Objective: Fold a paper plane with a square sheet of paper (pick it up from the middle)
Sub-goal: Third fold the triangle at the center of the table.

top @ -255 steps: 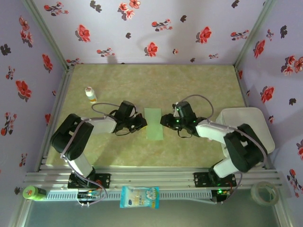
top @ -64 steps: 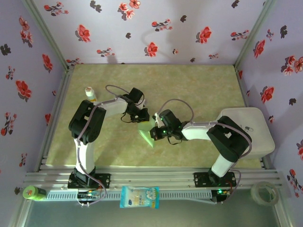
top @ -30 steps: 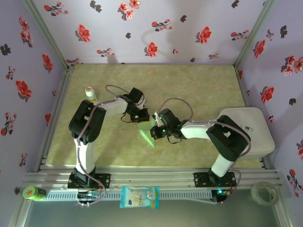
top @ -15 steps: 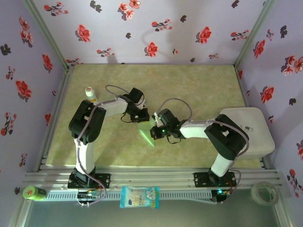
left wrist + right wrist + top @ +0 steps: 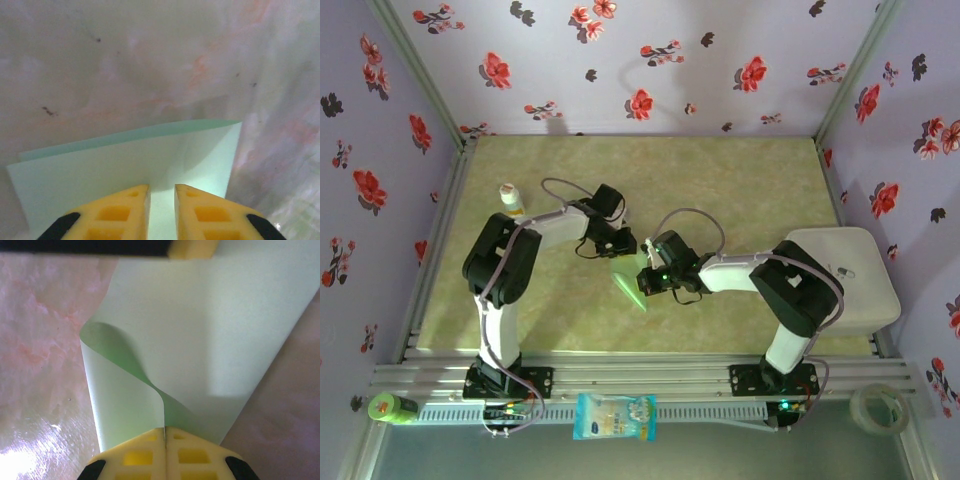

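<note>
Sheet of paper [image 5: 210, 325]: pale mint green, plain, no print; darker green in shade under its curl. Counter [image 5: 720, 180]: beige-green marble look w/ pinkish veins, few dark specks. Walls [image 5: 650, 50]: lilac w/ red & black flowers. Left end effector [image 5: 162, 200] & right end effector [image 5: 165, 440]: yellow tips, black behind. Bottle [image 5: 510, 200], upper left: white, orange-ish label. Packet [image 5: 615, 415], bottom: white & blue. Tray [image 5: 865, 290], right: white.

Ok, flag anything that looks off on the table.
The paper is the odd bit: pinched in the right gripper, its folded flap bows up in a loose curl instead of lying creased flat. Nothing else stands out.
</note>
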